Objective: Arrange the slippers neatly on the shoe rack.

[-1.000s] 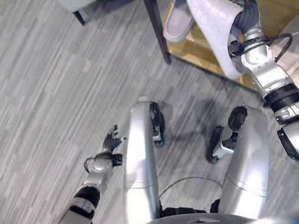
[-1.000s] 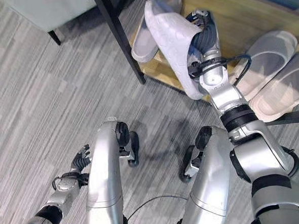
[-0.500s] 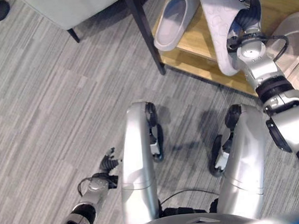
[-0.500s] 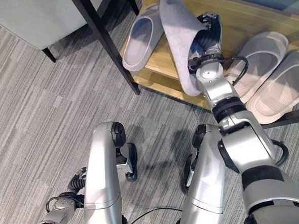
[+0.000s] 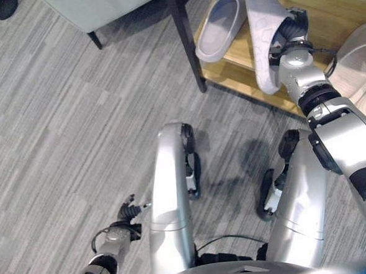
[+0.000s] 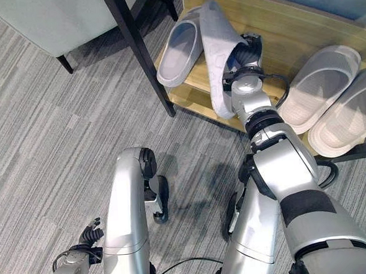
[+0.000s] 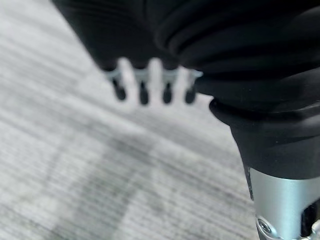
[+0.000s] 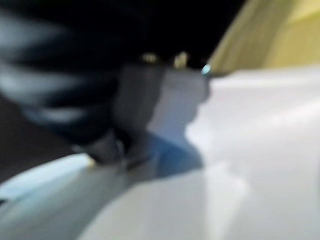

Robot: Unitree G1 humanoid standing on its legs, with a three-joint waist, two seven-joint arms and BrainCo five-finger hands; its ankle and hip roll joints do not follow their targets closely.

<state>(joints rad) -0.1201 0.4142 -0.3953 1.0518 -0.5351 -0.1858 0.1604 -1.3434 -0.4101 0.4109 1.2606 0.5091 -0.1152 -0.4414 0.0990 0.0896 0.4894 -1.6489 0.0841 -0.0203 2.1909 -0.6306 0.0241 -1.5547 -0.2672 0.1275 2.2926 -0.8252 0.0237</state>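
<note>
Right eye view, black rack post (image 6: 142,59), grey chair (image 6: 58,20), beige slipper pair (image 6: 336,106) nearby

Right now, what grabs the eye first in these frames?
The right hand holds a grey slipper tipped on its edge, sole showing, over the wooden shoe rack, close beside its mate lying flat at the rack's left end. A beige pair sits side by side at the rack's right. The left hand hangs low over the grey floor, fingers straight, holding nothing.
</note>
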